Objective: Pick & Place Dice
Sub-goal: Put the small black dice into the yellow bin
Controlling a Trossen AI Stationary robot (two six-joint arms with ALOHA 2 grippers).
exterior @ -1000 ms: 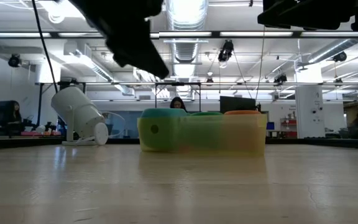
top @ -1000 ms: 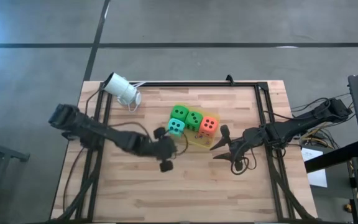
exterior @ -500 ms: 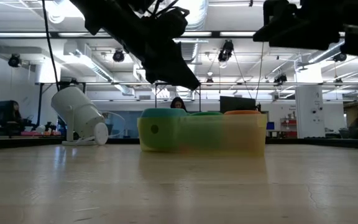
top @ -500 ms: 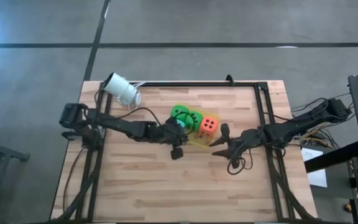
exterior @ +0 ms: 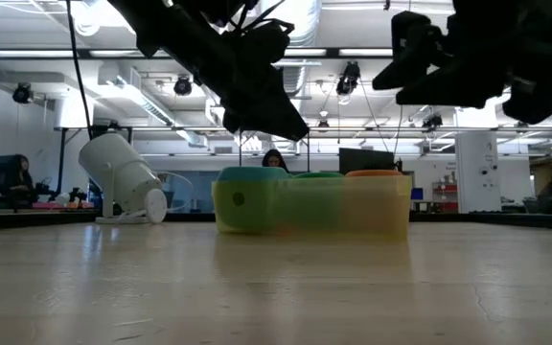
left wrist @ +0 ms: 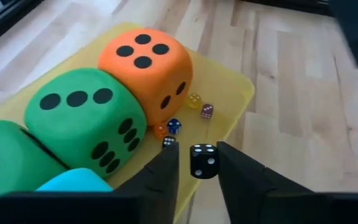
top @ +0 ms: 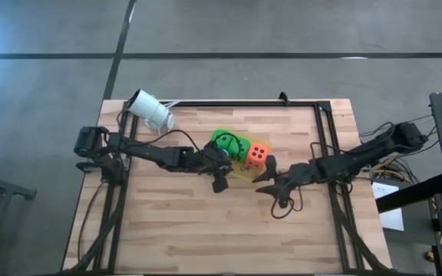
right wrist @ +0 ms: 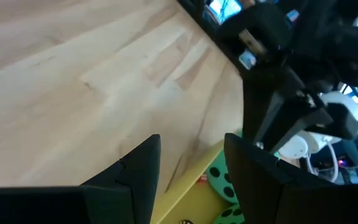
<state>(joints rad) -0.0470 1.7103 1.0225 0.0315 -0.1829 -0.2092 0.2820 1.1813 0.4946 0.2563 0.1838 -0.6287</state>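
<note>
Nearest, the right gripper point(top: 272, 184) hangs just near and right of the yellow tray point(left wrist: 229, 87), its fingers parted and empty. The left gripper point(left wrist: 197, 152) is over the tray's near edge with a small black die point(left wrist: 202, 160) in the narrow gap between its fingers, though I cannot tell whether they pinch it. In the tray, mid-table, sit the teal die point(left wrist: 73, 182) nearest, behind it two green dice point(left wrist: 82, 118) and the orange die point(left wrist: 145, 62) in a row running right, and a few tiny dice point(left wrist: 194, 99) loose beside the orange one.
</note>
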